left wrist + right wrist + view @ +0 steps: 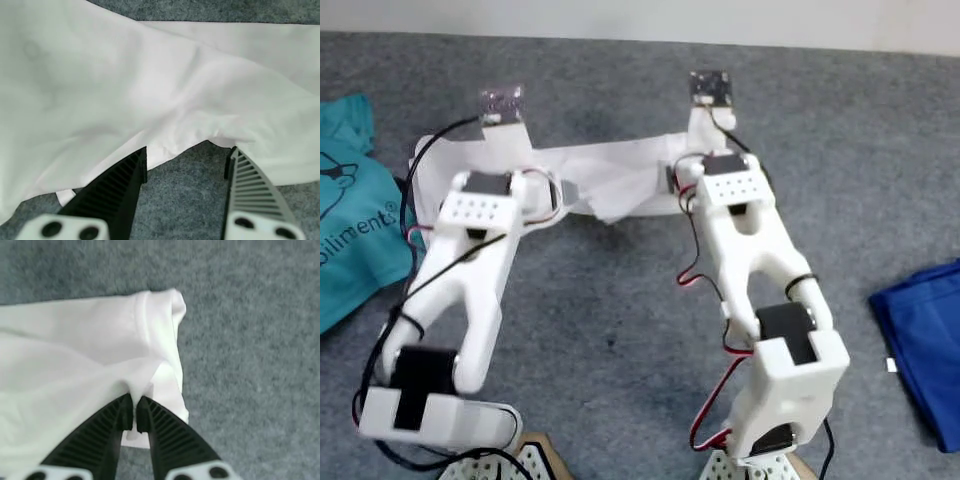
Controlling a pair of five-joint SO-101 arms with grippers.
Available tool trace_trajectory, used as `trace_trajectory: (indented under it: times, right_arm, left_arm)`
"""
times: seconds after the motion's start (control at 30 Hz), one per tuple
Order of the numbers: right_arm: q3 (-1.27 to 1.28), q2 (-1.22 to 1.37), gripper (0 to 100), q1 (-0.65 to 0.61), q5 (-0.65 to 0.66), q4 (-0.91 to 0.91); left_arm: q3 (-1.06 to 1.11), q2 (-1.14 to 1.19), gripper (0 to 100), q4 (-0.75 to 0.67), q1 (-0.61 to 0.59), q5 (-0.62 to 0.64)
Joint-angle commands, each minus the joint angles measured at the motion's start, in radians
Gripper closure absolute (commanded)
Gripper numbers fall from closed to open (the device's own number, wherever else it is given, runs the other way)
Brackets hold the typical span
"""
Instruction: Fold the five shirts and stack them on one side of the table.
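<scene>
A white shirt (610,175) lies stretched across the far middle of the grey table, between both arms. My left gripper (187,165) is open at the shirt's near edge (165,100), both fingers in plain view above the table. My right gripper (134,410) is shut on a pinch of the white shirt (90,360) close to its right end, where the hem is folded over. In the high view the left arm (480,215) is at the shirt's left part and the right arm (735,195) at its right end.
A teal printed shirt (350,225) lies at the left edge of the table. A blue shirt (925,335) lies at the right edge. Grey carpet (610,310) shows between the arms and in front of the white shirt.
</scene>
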Motion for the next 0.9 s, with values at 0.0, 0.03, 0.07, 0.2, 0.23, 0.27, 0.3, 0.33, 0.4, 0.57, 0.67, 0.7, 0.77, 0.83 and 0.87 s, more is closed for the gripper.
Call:
trace_trajectory:
  times: [0.0,0.03,0.07,0.2,0.23,0.27,0.3,0.33,0.4,0.57,0.67,0.7,0.77,0.83,0.87]
  right_arm:
    - [-0.122,0.004,99.2,0.008,-0.014,0.005]
    - [-0.147,0.018,99.2,0.008,-0.014,0.005]
    - [-0.176,0.035,99.2,0.008,-0.014,0.005]
    - [-0.282,0.13,99.2,0.008,-0.014,0.01]
    - [-0.302,0.154,99.2,0.008,-0.014,0.01]
    - [-0.318,0.177,99.2,0.01,-0.012,0.01]
    - [-0.334,0.199,98.9,0.01,-0.008,0.01]
    - [-0.346,0.216,97.1,0.01,-0.008,0.012]
    - [-0.378,0.234,88.2,0.013,-0.008,0.033]
    - [-0.483,0.232,79.6,0.022,-0.008,0.133]
    - [-0.564,0.232,87.6,0.033,-0.012,0.242]
    - [-0.588,0.232,91.3,0.041,-0.012,0.285]
    - [-0.625,0.232,99.1,0.048,-0.012,0.369]
    - [-0.664,0.232,98.4,0.056,-0.014,0.467]
    - [-0.685,0.232,99.1,0.056,-0.014,0.516]
  left_arm:
    - [0.045,-0.065,73,-0.066,0.013,-0.008]
    - [0.048,-0.062,73,-0.068,0.013,-0.008]
    - [0.051,-0.058,73,-0.068,0.013,-0.009]
    - [0.047,-0.031,73,-0.072,0.013,-0.009]
    - [0.045,-0.027,73,-0.072,0.013,-0.009]
    - [0.045,-0.024,73,-0.072,0.013,-0.009]
    - [0.045,-0.022,73,-0.072,0.013,-0.009]
    - [0.045,-0.022,73,-0.072,0.015,-0.009]
    - [0.045,-0.022,73,-0.072,0.016,-0.009]
    - [0.045,-0.021,73,-0.072,0.024,-0.011]
    - [0.044,-0.01,73,-0.072,0.025,-0.011]
    - [0.044,-0.007,73,-0.074,0.025,-0.011]
    - [0.044,-0.005,73,-0.077,0.025,-0.011]
    - [0.048,-0.005,73,-0.1,0.025,-0.011]
    - [0.048,-0.005,73,-0.107,0.024,-0.011]
